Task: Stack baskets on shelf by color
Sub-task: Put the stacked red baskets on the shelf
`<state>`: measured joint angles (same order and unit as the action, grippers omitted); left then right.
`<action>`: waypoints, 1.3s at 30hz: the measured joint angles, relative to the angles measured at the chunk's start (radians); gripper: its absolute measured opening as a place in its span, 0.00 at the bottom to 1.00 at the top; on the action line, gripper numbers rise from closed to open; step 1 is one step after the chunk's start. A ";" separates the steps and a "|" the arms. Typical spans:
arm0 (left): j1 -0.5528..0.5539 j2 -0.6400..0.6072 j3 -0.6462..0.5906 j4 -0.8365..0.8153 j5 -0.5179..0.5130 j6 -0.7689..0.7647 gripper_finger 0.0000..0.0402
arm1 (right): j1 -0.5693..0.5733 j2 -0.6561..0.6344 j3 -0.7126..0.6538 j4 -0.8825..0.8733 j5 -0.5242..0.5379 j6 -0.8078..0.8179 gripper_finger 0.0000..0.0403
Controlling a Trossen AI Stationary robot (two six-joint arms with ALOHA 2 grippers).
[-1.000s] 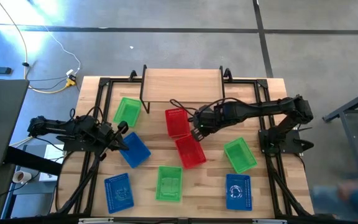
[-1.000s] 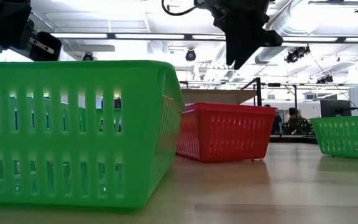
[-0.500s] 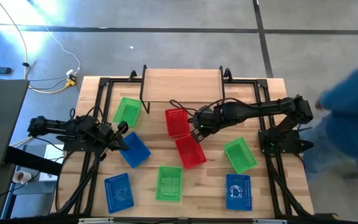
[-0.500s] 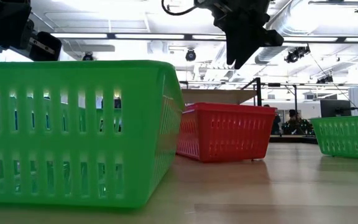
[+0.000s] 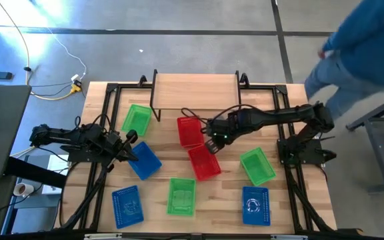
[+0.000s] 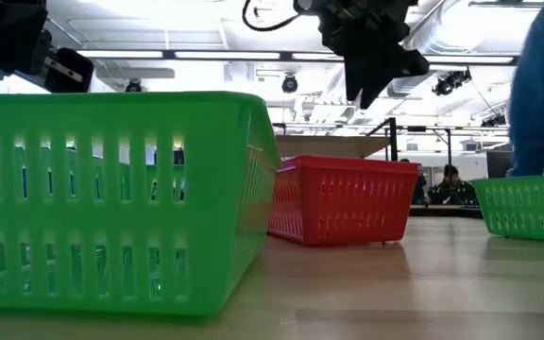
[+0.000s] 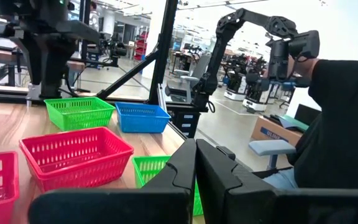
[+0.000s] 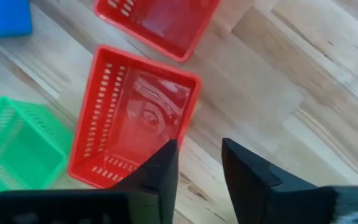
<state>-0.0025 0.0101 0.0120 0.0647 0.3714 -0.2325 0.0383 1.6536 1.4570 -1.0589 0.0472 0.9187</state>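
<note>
Now we hover the right gripper (image 5: 211, 141), fingers parted and empty, over a red basket (image 5: 190, 131); next we lower onto its rim.

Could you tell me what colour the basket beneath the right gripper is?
Red basket, shown best in the right wrist view.

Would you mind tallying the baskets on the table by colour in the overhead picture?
Red baskets: 2
Green baskets: 3
Blue baskets: 3
Total: 8 baskets in view, none on the shelf yet.
</note>
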 joint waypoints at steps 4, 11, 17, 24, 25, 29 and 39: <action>0.000 0.000 0.000 0.000 0.000 0.000 0.00 | 0.012 0.020 0.000 0.009 0.000 0.000 0.39; 0.000 0.000 0.000 0.000 0.000 0.000 0.00 | 0.023 0.096 0.000 0.042 -0.076 0.044 0.49; 0.000 0.000 0.000 0.000 0.000 0.000 0.00 | 0.035 0.170 0.000 0.052 -0.112 0.051 0.47; 0.000 0.000 0.000 0.000 0.000 0.000 0.00 | 0.036 0.241 0.000 0.066 -0.105 0.054 0.47; 0.000 0.000 0.000 0.000 0.000 0.000 0.00 | 0.036 0.250 0.000 0.070 -0.104 0.062 0.47; 0.000 0.000 0.000 0.000 0.000 0.000 0.00 | 0.037 0.270 0.000 0.078 -0.095 0.068 0.47; 0.000 0.000 0.000 0.000 0.000 0.000 0.00 | 0.053 0.289 0.000 0.081 -0.028 0.094 0.38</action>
<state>-0.0025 0.0097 0.0124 0.0647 0.3714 -0.2325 0.0908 1.9430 1.4574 -0.9783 0.0189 1.0129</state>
